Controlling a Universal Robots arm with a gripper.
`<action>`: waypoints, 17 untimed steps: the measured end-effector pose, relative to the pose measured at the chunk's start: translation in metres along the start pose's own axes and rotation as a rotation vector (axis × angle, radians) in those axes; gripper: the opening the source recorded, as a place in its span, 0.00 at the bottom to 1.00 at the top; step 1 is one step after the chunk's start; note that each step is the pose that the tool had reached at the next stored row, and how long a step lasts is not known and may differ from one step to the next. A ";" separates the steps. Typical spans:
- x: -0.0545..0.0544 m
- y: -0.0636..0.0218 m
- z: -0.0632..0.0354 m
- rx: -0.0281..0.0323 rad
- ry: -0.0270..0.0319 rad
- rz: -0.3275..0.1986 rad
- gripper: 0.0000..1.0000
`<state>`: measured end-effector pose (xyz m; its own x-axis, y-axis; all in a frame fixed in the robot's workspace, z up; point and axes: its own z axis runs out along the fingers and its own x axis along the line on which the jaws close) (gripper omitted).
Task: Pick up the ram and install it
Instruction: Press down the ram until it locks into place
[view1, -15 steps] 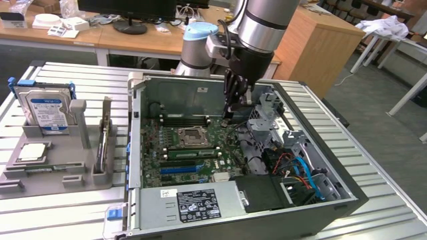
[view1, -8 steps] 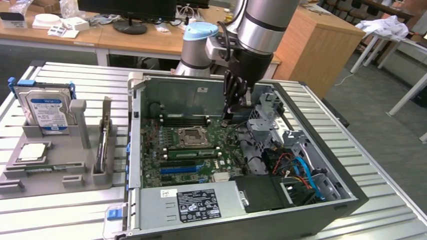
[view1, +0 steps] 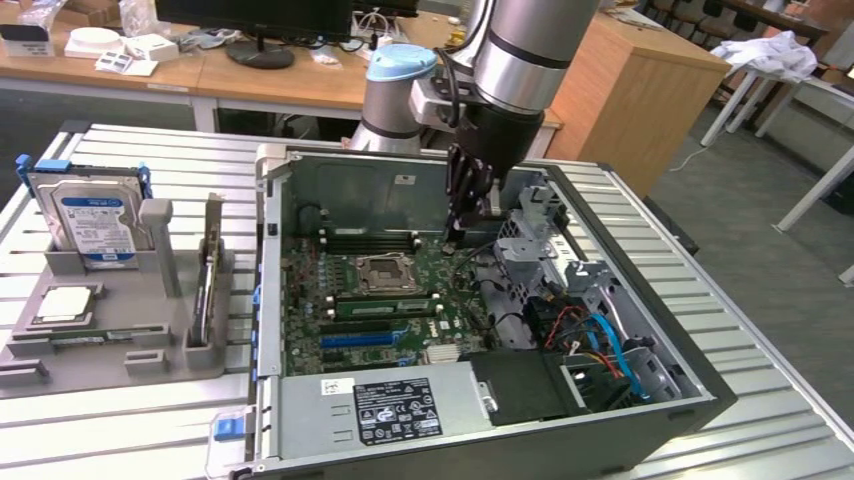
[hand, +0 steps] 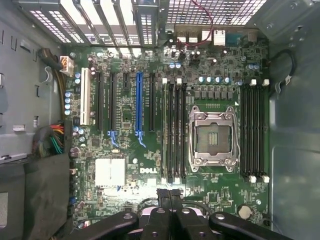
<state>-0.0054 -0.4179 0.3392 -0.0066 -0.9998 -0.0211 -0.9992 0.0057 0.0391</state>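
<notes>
The gripper (view1: 458, 232) is shut tight on nothing, above the motherboard (view1: 400, 290). I think the ram (view1: 91, 340) lies sideways on the grey tray (view1: 134, 305), far to the exterior view's left

Exterior view has soft, even room light, so the slatted table (view1: 120, 430) barely picks up any shadows. The computer case (view1: 307, 190) goes noticeably darker inside. In the wrist view the motherboard (hand: 150, 125) is nicely lit, but the square heatsink (hand: 110, 172) blows out white. Light glows through the vent grille (hand: 215, 10), and the gripper (hand: 170, 194) is just a dark shape.
</notes>
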 end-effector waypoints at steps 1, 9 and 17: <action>0.000 0.0000 0.0005 0.0000 0.0004 0.000 0.11; 0.000 -0.0002 0.0054 0.0001 0.0055 0.000 0.11; 0.000 -0.0004 0.0099 0.0001 0.0113 0.000 0.11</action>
<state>-0.0054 -0.4180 0.3293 -0.0065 -0.9999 -0.0098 -0.9992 0.0061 0.0391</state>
